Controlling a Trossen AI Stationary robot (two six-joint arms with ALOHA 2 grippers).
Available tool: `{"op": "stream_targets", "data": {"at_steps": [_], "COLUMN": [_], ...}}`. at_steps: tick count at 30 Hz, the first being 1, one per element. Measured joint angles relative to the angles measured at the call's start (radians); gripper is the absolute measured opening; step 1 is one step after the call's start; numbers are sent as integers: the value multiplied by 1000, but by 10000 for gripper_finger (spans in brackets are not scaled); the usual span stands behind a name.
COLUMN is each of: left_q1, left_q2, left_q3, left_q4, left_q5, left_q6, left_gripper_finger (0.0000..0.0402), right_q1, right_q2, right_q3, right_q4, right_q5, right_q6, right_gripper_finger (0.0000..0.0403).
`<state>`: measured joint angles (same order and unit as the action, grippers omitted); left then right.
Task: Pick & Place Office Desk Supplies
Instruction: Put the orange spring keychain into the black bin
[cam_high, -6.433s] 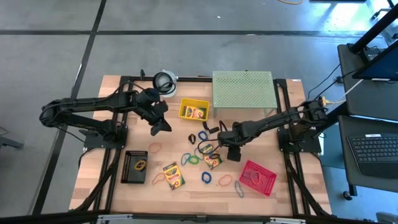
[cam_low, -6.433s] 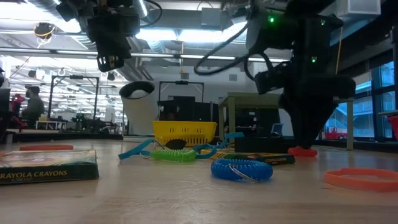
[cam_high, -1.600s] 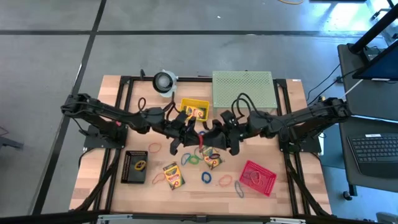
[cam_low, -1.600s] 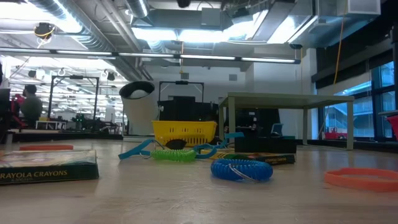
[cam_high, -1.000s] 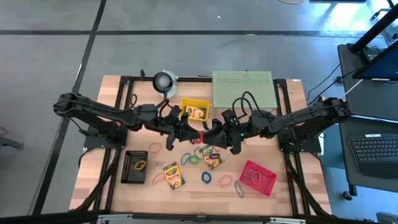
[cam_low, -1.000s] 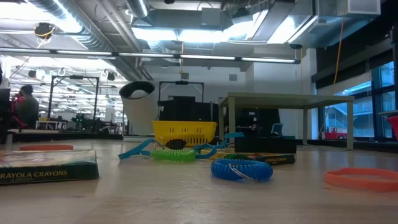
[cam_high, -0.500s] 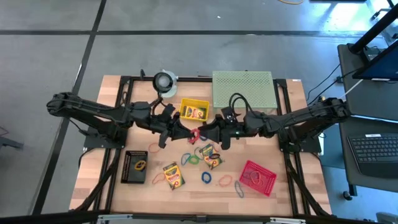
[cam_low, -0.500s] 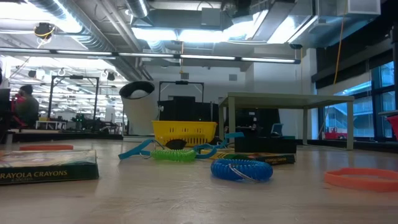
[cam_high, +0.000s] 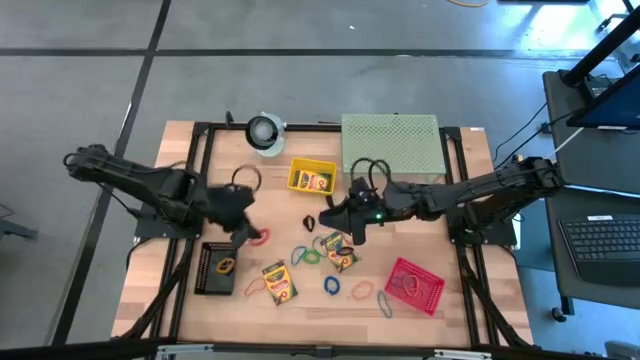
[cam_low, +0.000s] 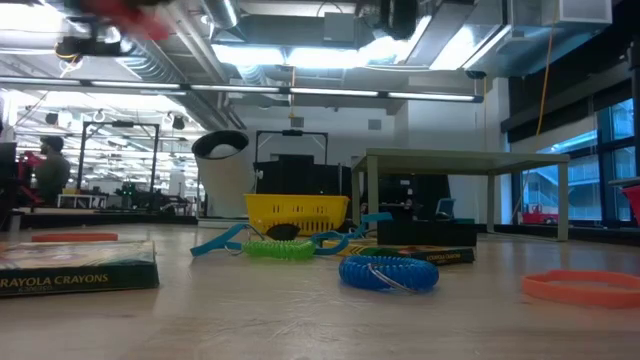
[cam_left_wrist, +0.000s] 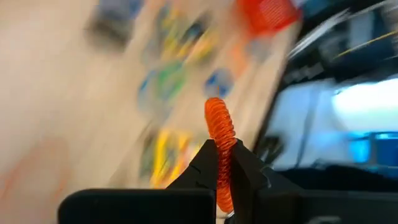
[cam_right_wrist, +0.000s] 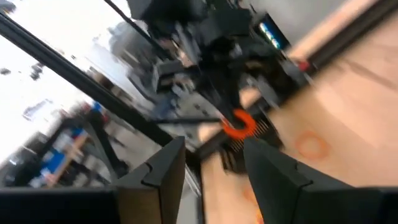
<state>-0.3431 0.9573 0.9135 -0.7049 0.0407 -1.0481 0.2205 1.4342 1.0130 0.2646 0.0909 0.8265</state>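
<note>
Gripping a red-orange coiled band (cam_left_wrist: 218, 127) between clenched fingers, left gripper (cam_high: 247, 232) above the table's left half, just beyond the black tray (cam_high: 217, 268). Farther right, loose bands (cam_high: 312, 254) and crayon boxes (cam_high: 279, 282) scattered mid-table. Hovering beside the yellow basket (cam_high: 312, 178), right gripper (cam_high: 338, 216) with fingers parted, grasping nothing. Red basket (cam_high: 413, 285) at far right.

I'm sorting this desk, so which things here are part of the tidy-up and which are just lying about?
Job: red coil band held in left gripper; crayon boxes; loose bands; right gripper.
Lying about: white-and-grey roll; green perforated stand.
</note>
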Motion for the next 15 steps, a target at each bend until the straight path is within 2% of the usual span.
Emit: {"op": "stream_targets", "data": {"at_steps": [3, 7, 15], "left_q1": [-95, -196, -295], "left_q2": [31, 88, 244], "left_q3": [0, -1, -1], "left_q4": [-162, -292, -354], "left_q5": [7, 44, 104], "left_q6": [-97, -173, -221], "left_gripper_finger": [10, 10, 10], "right_q1": [9, 17, 8], "right_q2": [0, 0, 0], "right_q3": [0, 0, 0], "right_q4": [-127, -231, -250], "right_q5": [-2, -2, -2], "right_q6": [-10, -76, -105], "right_gripper_finger": [166, 166, 166]}}
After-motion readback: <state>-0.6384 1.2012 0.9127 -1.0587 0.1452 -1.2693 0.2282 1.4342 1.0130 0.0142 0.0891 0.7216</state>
